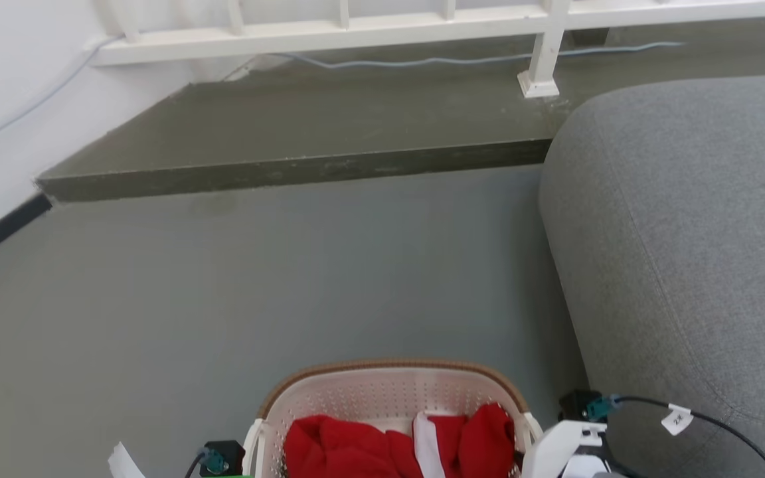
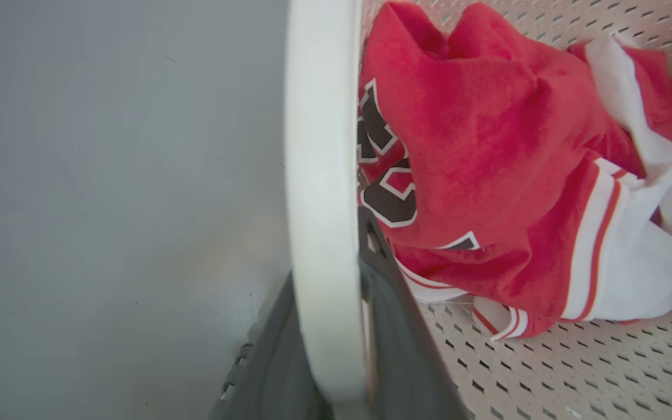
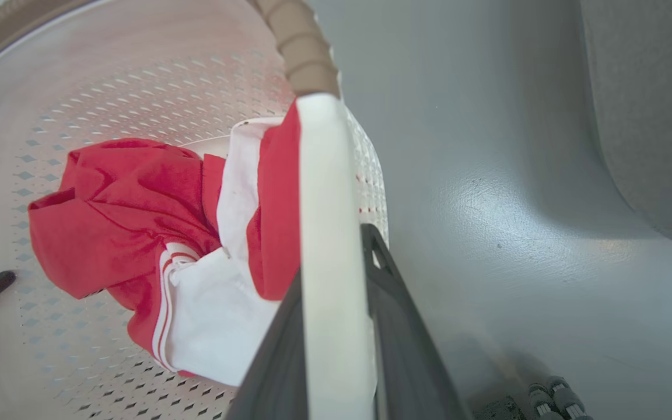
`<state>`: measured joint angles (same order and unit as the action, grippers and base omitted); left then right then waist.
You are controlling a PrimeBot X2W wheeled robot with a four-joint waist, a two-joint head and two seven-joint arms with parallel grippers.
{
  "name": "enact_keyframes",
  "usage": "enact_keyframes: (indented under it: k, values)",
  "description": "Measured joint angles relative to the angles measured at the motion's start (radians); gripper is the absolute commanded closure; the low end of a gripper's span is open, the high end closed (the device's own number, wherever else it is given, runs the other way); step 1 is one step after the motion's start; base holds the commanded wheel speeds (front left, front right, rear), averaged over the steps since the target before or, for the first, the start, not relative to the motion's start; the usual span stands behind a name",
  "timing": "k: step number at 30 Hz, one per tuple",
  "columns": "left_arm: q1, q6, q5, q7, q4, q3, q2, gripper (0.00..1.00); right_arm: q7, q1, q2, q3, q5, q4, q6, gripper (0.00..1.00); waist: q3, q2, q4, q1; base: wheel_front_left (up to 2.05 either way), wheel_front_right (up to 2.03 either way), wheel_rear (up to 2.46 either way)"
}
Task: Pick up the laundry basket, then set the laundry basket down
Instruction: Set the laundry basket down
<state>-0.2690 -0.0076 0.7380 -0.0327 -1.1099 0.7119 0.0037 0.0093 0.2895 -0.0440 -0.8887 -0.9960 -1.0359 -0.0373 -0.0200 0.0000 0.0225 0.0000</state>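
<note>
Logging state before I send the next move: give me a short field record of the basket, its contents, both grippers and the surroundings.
basket: laundry basket, upright, bottom centre of the head view
contents: red and white garment, bunched
left gripper: fingers on either side of the left handle, shut on it
right gripper: fingers on either side of the right handle, shut on it
right of basket: gray sofa
ahead: floor, then a raised step
basket off the floor: cannot tell

Cream-white basket (image 1: 382, 393) with perforated dot pattern and brown woven rim (image 1: 392, 364); red jersey (image 2: 487, 134) with white stripes, black white-edged lettering; grey floor (image 1: 289, 265); grey sofa (image 1: 688, 232).
</note>
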Motion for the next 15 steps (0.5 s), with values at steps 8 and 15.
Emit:
enact_keyframes:
  k: [8, 15]
  values:
    - [-0.066, 0.018, 0.004, 0.014, 0.02, -0.005, 0.006, 1.0, -0.015, 0.088, -0.002, 0.0, 0.0, 0.001, -0.009, 1.0, -0.063, 0.0, 0.004, 0.0, 0.0, 0.0, 0.0]
    - [-0.176, 0.04, -0.002, 0.054, 0.041, -0.02, 0.011, 1.0, -0.053, 0.211, -0.011, 0.008, 0.007, 0.013, -0.01, 1.0, -0.139, 0.0, 0.007, 0.0001, 0.0, 0.0, 0.0]
